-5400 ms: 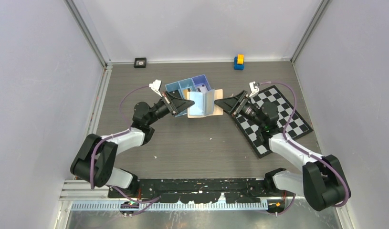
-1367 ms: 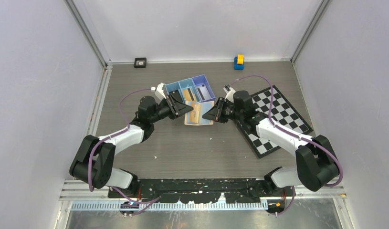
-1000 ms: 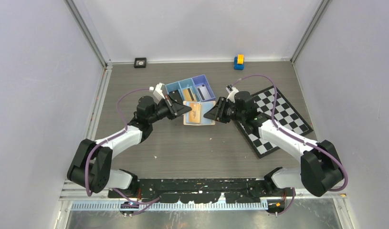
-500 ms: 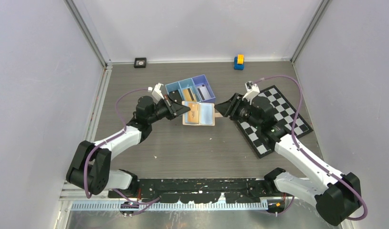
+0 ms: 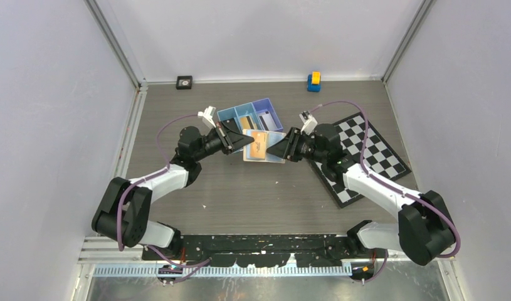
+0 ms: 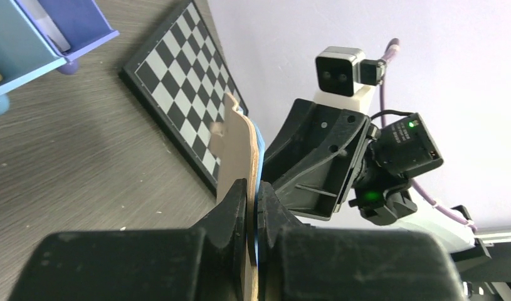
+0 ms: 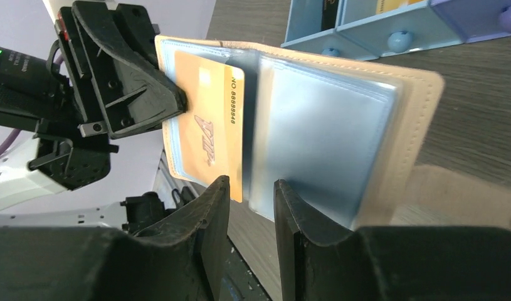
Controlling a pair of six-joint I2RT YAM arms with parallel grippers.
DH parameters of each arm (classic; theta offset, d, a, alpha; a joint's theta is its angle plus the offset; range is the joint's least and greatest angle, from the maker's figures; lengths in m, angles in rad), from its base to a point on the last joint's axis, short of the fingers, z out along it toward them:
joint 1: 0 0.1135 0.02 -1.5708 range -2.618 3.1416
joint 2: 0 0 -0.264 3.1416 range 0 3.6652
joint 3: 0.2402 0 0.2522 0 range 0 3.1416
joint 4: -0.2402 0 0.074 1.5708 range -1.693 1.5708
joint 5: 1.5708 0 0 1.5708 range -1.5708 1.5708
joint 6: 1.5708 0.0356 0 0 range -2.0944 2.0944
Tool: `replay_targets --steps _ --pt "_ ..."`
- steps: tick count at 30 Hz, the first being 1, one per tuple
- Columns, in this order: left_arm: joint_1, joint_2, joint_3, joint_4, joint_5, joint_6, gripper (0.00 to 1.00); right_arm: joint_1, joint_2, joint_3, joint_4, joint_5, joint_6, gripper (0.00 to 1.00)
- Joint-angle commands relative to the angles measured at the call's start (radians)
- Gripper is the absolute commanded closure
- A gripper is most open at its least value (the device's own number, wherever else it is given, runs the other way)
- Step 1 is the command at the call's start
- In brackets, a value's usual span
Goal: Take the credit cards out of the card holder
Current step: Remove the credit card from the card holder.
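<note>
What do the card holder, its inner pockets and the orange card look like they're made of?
Card holder: probably leather or faux leather, matte tan, stitched along the edge. Inner pockets: clear glossy plastic film, showing reflections. Orange card: likely rigid plastic, smooth, printed.

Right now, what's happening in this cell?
The left gripper is shut on one edge of the card holder, holding it open toward the right arm. An orange card sits in one of its sleeves. The right gripper, jaws apart, is at that card's edge but has not closed on it. The blue tray behind has cards in it.
</note>
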Motion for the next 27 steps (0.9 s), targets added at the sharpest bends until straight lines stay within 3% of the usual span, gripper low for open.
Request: replay_targets --steps 1,14,19,23,27 --pt "0.003 0.022 0.005 0.206 0.081 -0.097 1.0 0.0 0.019 0.04 0.143 -0.102 0.059 0.63" --pt "-0.026 0.03 0.025 0.262 0.118 -0.114 1.0 -0.02 0.02 0.01 0.204 -0.101 0.11 0.64" --pt "-0.027 0.028 0.022 0.274 0.116 -0.126 1.0 -0.057 0.038 -0.047 0.415 -0.181 0.232 0.64" --pt "-0.027 0.034 0.02 0.281 0.114 -0.13 1.0 -0.062 0.062 -0.07 0.586 -0.238 0.313 0.72" --pt "-0.027 0.037 0.021 0.287 0.112 -0.134 1.0 -0.062 0.049 -0.081 0.625 -0.248 0.323 0.85"
